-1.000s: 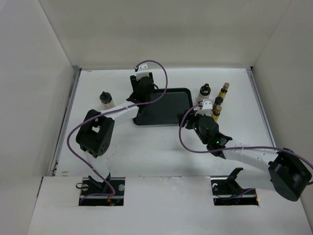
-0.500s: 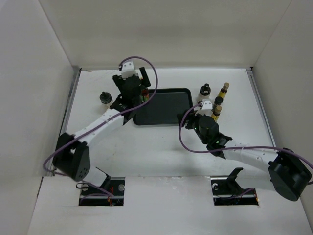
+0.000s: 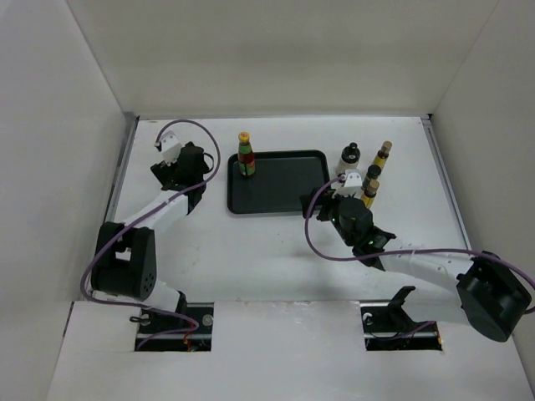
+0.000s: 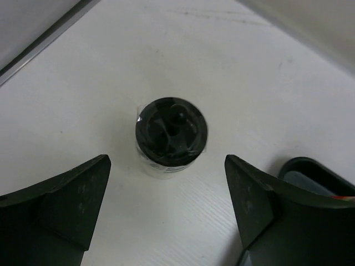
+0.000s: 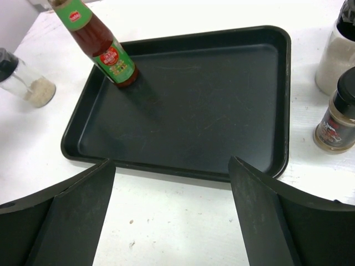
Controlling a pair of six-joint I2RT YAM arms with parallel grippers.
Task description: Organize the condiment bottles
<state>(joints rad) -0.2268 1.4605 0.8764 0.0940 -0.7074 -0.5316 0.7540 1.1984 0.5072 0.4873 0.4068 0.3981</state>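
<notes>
— 2 grippers to account for. How does the left gripper [image 4: 166, 166] stand?
— Spread wide. Its fingers [image 4: 72, 199] sit on either side of the short clear bottle [image 4: 172, 136], and bare table [image 4: 249, 66] shows between each finger and the bottle, so nothing is gripped. The bottle is upright, its black cap facing the wrist camera.
— Where does that bottle stand?
— On the table left of the black tray [image 5: 183, 169], outside it and near its far-left corner. From overhead the gripper covers it.
— And the right gripper [image 5: 172, 164]?
— Also wide apart, holding nothing. It hangs by the tray's right end, and in its own camera the fingertips frame the tray's near rim.
— Anything inside the tray?
— Only 1 bottle: the red-green labelled bottle [image 5: 102, 50] with the yellow cap, upright in the far-left corner.
— And the other bottles?
— On the table just right of the tray. The white bottle [image 5: 338, 55] with a black cap stands beside the tray's far-right corner. A small jar [image 5: 335, 119] of brown powder, black-capped, stands just nearer than it. Overhead, a slim yellow-filled bottle [image 3: 382, 154] stands farther right, apart from the tray. The right arm [image 3: 418, 263] partly hides that group, so I cannot tell exactly how many stand there.
</notes>
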